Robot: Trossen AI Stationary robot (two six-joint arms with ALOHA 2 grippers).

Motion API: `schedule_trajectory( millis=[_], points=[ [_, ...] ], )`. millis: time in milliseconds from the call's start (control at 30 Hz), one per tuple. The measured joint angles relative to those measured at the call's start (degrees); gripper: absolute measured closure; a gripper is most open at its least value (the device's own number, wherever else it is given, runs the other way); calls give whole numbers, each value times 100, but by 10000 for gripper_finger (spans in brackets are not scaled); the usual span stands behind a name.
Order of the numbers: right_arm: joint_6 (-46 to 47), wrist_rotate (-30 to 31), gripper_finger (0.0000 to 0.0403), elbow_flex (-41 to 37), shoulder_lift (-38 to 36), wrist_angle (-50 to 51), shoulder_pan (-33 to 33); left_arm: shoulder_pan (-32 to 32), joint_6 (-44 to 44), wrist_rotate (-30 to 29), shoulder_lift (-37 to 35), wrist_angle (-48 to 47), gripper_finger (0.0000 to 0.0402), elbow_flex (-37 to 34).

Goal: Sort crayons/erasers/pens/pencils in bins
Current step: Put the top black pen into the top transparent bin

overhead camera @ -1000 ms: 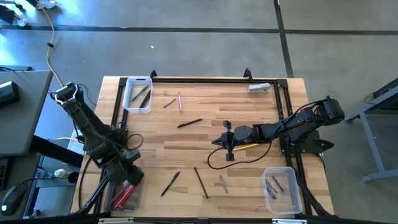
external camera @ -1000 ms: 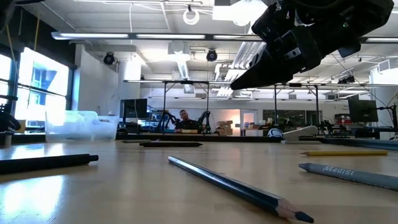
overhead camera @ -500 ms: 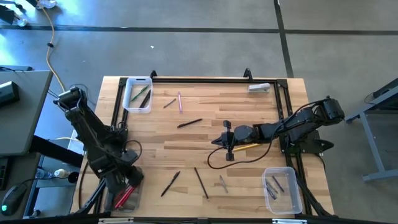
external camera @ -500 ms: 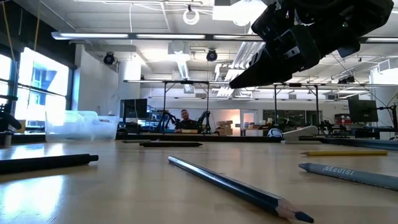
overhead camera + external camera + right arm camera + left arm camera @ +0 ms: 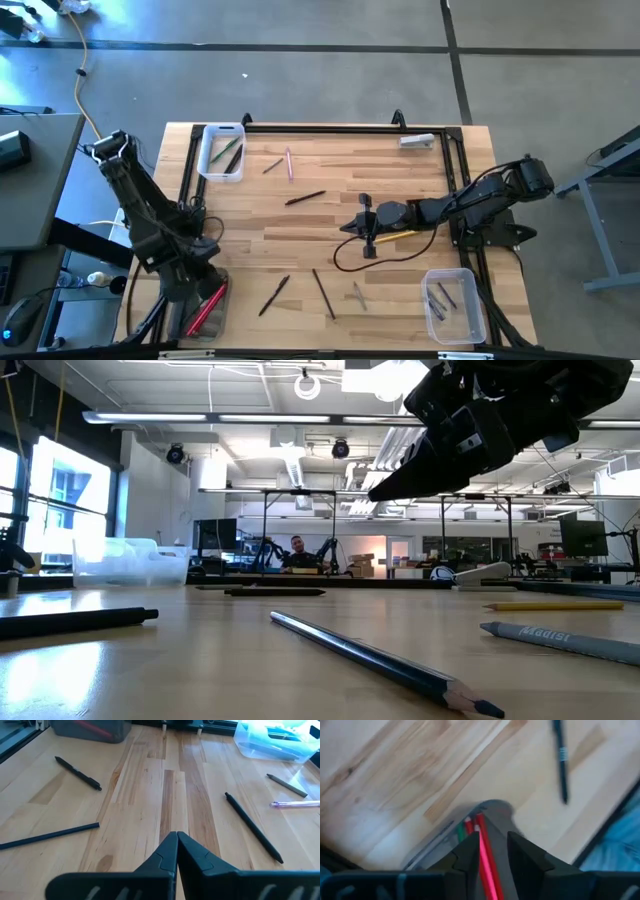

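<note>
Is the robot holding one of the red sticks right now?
No. The red sticks lie below the left gripper's parted fingers in the grey bin, one perhaps just released. The right gripper is shut on nothing.

wooden table [image 5: 400,190] | on it: three bins [image 5: 221,152], scattered pens and pencils [image 5: 305,198]

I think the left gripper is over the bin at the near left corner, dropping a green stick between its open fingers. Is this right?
Not quite: no stick is between the left gripper's open fingers; the sticks lie in the bin below, as the left wrist view shows. The rest holds: in the high view that gripper is over the bin at the near left corner.
</note>
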State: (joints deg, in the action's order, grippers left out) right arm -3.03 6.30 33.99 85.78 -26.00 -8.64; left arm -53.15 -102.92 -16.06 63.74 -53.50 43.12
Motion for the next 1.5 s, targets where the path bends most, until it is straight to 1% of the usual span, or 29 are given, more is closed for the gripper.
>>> schedule_trajectory(
  millis=[100, 167, 233, 333, 400, 467, 567, 633, 733, 800, 867, 1067, 1167, 1300, 1367, 1433, 1500],
  points=[
    [0, 1, 403, 1, 0, 0, 0, 143, 618, -370, -215, -14, 331, 165],
    [0, 0, 403, 1, 0, -2, 2, 320, 1186, -656, -335, 104, 346, 240],
    [0, 1, 403, 0, 0, -23, 2, 591, 1942, -825, -441, 409, 364, 249],
    [0, 0, 403, -1, 0, -72, 2, 1163, 3264, -917, -516, 926, 392, 249],
    [0, 1, 403, -1, 0, -114, 2, 1621, 4266, -886, -536, 1434, 398, 199],
    [0, -1, 403, 1, 0, -120, 2, 2132, 5416, -583, -535, 2321, 398, 56],
    [4, -1, 403, 1, 0, -129, 2, 2969, 6934, 137, -448, 3859, 401, -247],
    [6, -1, 403, 0, 0, -196, 2, 3483, 7727, 703, -346, 4827, 401, -525],
    [133, -1, 403, 1, 0, -315, 2, 4132, 8547, 1367, -78, 6262, 401, -940],
    [173, -3, 403, 51, 2, -335, 2, 4498, 8923, 1667, 127, 7119, 401, -1256],
    [173, -3, 403, 134, 2, -331, 2, 4778, 9176, 1825, 412, 8028, 401, -1534],
    [382, 86, 403, 479, 2, -114, 2, 5313, 9522, 1945, 1183, 10352, 401, -2319],
    [509, 225, 403, 752, 2, 421, 2, 5484, 9564, 1892, 1361, 11365, 401, -2758],
    [677, 433, 403, 1265, 2, 1386, 59, 5778, 9582, 1801, 1391, 12667, 402, -3327],
    [713, 444, 403, 1527, 2, 1866, 143, 5943, 9679, 1799, 1385, 13107, 402, -3512],
    [712, 381, 403, 1753, 6, 2204, 249, 6091, 9756, 1798, 1385, 13234, 402, -3650],
    [691, 37, 403, 1914, 45, 2281, 394, 6222, 9753, 1797, 1387, 13338, 402, -3765]
  ],
)
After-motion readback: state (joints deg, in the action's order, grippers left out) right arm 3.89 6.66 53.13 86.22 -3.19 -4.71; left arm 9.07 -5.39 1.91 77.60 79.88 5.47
